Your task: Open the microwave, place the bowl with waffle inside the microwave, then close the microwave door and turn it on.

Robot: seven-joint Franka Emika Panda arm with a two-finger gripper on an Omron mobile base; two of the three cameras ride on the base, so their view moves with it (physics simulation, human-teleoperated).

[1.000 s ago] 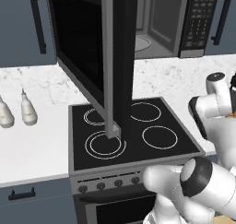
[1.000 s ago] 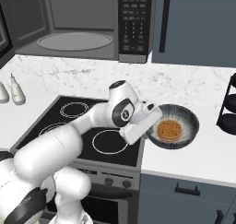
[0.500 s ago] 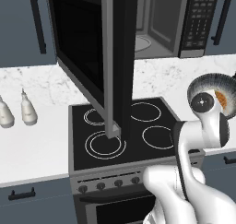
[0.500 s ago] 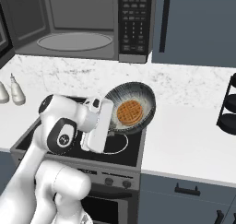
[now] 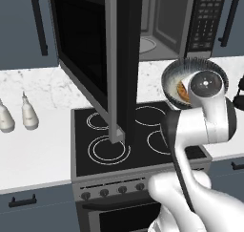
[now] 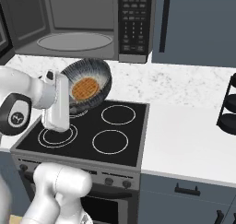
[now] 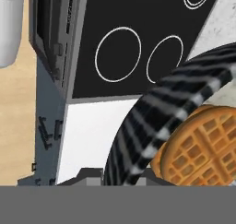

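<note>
Right base view: one bowl with waffle [image 6: 87,85] gripped at its rim by the hand [image 6: 69,109], four stove rings [image 6: 110,141], one open microwave [image 6: 83,22].

The bowl with waffle [image 6: 87,86] has a grey, dark-streaked rim and an orange-brown gridded waffle. The microwave [image 6: 83,22] is black with a grey interior. The stove [image 6: 87,135] is black with 4 white rings.

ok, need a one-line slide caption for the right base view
Arm carries the bowl with waffle, tilted, above the stove toward the open microwave.
</note>
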